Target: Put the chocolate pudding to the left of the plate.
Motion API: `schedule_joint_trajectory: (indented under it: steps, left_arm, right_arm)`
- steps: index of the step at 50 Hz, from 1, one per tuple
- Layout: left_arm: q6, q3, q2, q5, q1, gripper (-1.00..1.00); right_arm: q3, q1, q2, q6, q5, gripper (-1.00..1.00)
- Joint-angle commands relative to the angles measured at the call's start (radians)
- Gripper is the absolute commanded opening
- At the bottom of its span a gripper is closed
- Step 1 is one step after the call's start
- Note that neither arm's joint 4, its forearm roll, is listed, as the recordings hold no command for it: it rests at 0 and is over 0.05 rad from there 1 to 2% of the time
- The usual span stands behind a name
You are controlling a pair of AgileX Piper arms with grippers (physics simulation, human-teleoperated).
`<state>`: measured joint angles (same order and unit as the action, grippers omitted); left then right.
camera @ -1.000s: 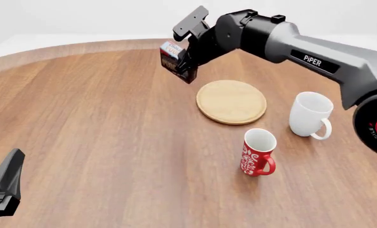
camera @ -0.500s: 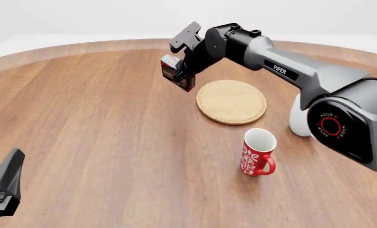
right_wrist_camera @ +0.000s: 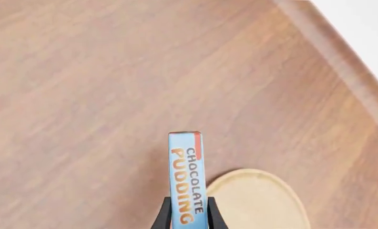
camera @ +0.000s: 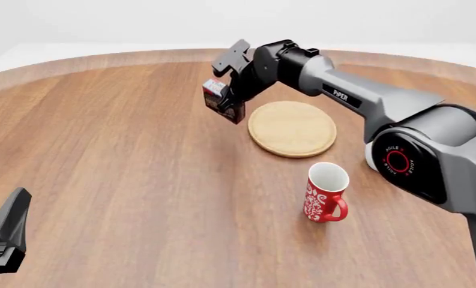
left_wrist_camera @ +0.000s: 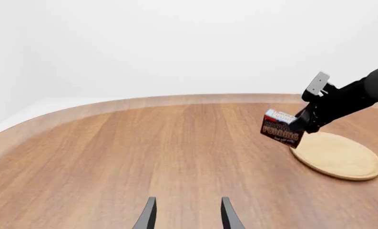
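Right claw (camera: 231, 99) pinches the chocolate pudding (camera: 221, 100) between its fingers, just left of the plate (camera: 292, 128)

1. Chocolate pudding (camera: 221, 101): small dark-brown carton, light blue top band, tilted, held off the table just left of the plate.
2. Plate (camera: 292, 128): flat round light-wood disc, lying flat, bare.

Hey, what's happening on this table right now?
The right gripper is holding the chocolate pudding in the air, tilted, just off the left edge of the plate. The box isn't on the table yet. The left gripper sits open near the front edge, holding nothing. A red mug stands in front of the plate, untouched.
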<state>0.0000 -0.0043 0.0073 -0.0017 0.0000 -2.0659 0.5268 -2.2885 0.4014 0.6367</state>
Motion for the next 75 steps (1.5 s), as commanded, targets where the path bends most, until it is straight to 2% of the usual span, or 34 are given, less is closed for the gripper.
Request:
schedule_joint_trajectory:
  steps: [1,75]
  left_arm:
    - [0.0,0.0,0.0,0.0,0.0,1.0]
    - [0.0,0.0,0.0,0.0,0.0,1.0]
  right_arm:
    - [0.007,0.004,-0.007,-0.02,-0.003,-1.0]
    - [-0.045,0.026,-0.082,-0.016,0.053,-1.0]
